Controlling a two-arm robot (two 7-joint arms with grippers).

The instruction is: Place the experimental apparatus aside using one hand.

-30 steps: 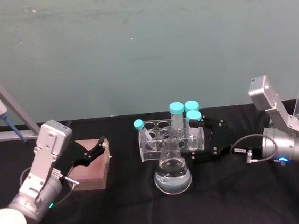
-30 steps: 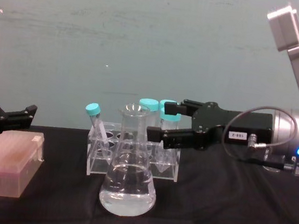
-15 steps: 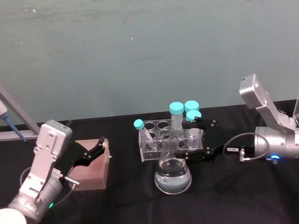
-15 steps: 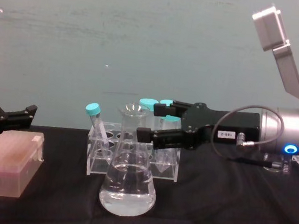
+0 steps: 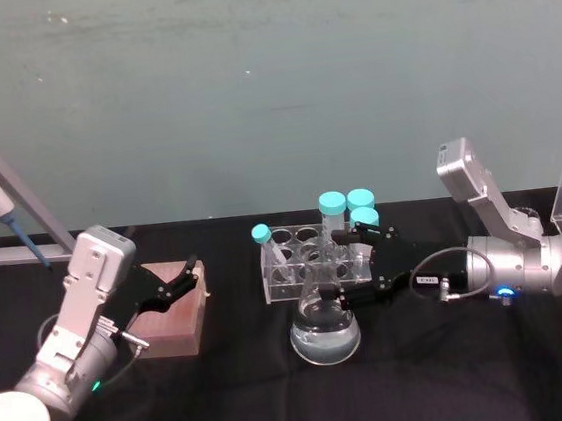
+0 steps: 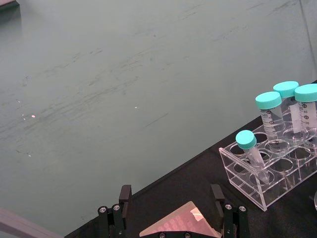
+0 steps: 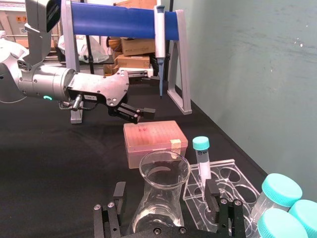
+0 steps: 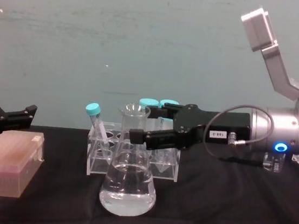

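1. A table (image 5: 230, 397) under a black cloth spreads across the foreground up to a pale green wall
2. Near its middle stands a conical flask (image 5: 325, 335), upright, with clear liquid in its wide base
3. Just behind the flask, towards the wall, sits a clear tube rack (image 5: 281, 289); whether the two touch cannot be told
4. The rack holds teal-capped tubes (image 5: 332, 205), three upright and one leaning
5. Well apart to the left lies a pink box (image 5: 177, 320), flat on the cloth
6. At the far left rear corner stands a grey pipette stand (image 5: 9, 251)
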